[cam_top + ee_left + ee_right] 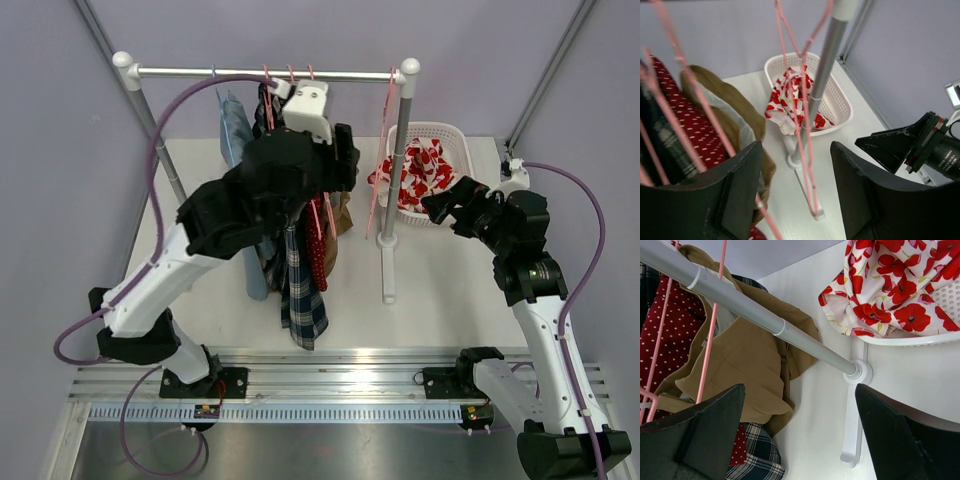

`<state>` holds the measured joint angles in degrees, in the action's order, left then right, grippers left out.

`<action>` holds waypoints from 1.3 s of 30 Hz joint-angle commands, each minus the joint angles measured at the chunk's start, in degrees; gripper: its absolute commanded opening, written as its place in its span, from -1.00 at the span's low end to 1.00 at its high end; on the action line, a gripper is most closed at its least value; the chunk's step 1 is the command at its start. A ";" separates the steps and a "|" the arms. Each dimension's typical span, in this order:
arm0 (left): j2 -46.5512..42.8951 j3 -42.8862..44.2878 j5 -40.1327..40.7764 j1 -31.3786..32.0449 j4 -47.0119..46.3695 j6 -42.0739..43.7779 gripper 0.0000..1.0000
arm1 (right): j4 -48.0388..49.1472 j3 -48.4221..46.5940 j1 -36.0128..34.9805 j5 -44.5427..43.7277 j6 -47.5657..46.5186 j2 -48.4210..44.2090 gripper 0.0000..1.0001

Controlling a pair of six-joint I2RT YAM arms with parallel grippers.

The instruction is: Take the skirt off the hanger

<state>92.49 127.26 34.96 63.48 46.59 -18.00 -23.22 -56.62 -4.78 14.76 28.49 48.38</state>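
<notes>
Hanging skirts [303, 295] half hidden behind left arm [250, 200] (top view), basket [912, 340] cropped by right wrist view's edge

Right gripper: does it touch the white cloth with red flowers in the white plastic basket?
Apart. In the right wrist view, bare table lies between the open right gripper and the red-flowered white cloth draped over the white plastic basket.

The top external camera is looking down from above and behind the arm bases over the whole white table [440, 290] and the silver metal clothes rail [250, 73]. Both wrist cameras are hanging close beside that rail, the left behind a thin pink wire hanger [809, 150]. All three views are sharing the white plastic lattice basket [455, 135] [839, 102] [950, 295].
</notes>
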 commanded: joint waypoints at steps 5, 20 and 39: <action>-3.46 -2.81 8.89 -0.20 -1.85 2.62 0.19 | 0.11 0.19 -0.23 1.85 -0.37 -0.74 0.99; 0.68 -0.43 8.81 -4.68 -2.11 1.74 -0.15 | -1.03 0.72 -0.23 0.79 -1.42 -1.54 0.99; 1.55 -3.95 17.07 -5.39 -0.71 0.95 -0.12 | -0.24 1.69 -0.23 0.71 -1.51 -1.09 0.99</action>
<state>94.02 123.72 48.64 58.59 47.03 -16.38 -25.15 -55.07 -4.78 14.72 28.05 47.53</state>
